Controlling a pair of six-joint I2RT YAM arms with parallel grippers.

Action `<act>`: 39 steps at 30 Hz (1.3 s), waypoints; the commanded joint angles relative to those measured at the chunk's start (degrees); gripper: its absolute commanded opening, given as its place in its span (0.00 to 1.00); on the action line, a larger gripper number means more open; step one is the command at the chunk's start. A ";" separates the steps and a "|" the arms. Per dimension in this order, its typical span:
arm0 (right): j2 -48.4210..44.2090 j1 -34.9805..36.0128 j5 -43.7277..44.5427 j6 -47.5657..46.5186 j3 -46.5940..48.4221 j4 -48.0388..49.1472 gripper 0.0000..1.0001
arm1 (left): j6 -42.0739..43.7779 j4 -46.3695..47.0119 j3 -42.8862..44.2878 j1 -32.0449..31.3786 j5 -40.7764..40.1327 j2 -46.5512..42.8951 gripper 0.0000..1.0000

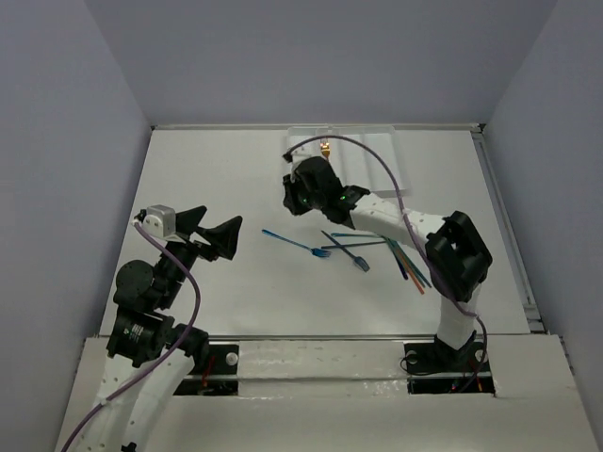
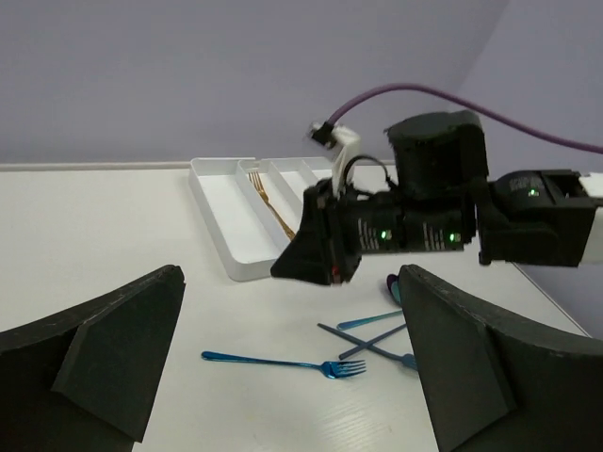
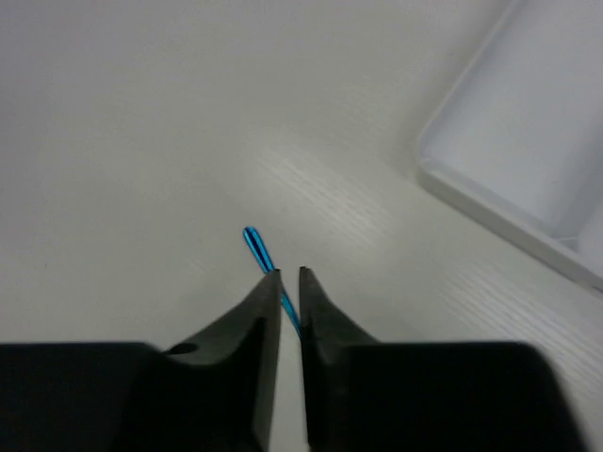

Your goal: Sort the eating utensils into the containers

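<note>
A blue fork [image 1: 294, 243] lies flat on the table; it also shows in the left wrist view [image 2: 283, 361]. My right gripper [image 1: 300, 198] hovers above the table between that fork and the white tray [image 2: 236, 226], fingers almost touching and holding nothing. In the right wrist view [image 3: 289, 273] the fork's blue handle tip [image 3: 253, 243] shows on the table below, just beyond the fingertips. A gold fork [image 2: 273, 209] lies in one tray compartment. My left gripper [image 1: 212, 231] is wide open and empty left of the blue fork.
More utensils lie right of the blue fork: two crossed dark blue pieces [image 1: 345, 248], a teal one [image 1: 363, 235], and a bundle of teal, purple and orange sticks [image 1: 407, 262]. The tray's corner [image 3: 528, 151] sits at the right wrist view's upper right. Grey walls enclose the table.
</note>
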 commanded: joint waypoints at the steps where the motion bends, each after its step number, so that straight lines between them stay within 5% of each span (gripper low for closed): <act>1: 1.74 4.54 -1.52 0.37 -3.21 0.42 0.00 | 0.20 2.60 1.94 -0.16 0.75 -0.76 0.99; 21: 17.57 9.37 2.62 3.36 5.58 -3.10 0.00 | 0.11 2.51 1.77 0.37 0.93 -0.15 0.99; 39: 2.37 21.76 5.78 9.94 -18.14 -0.99 0.00 | 0.02 2.69 1.77 0.37 1.37 -0.85 0.99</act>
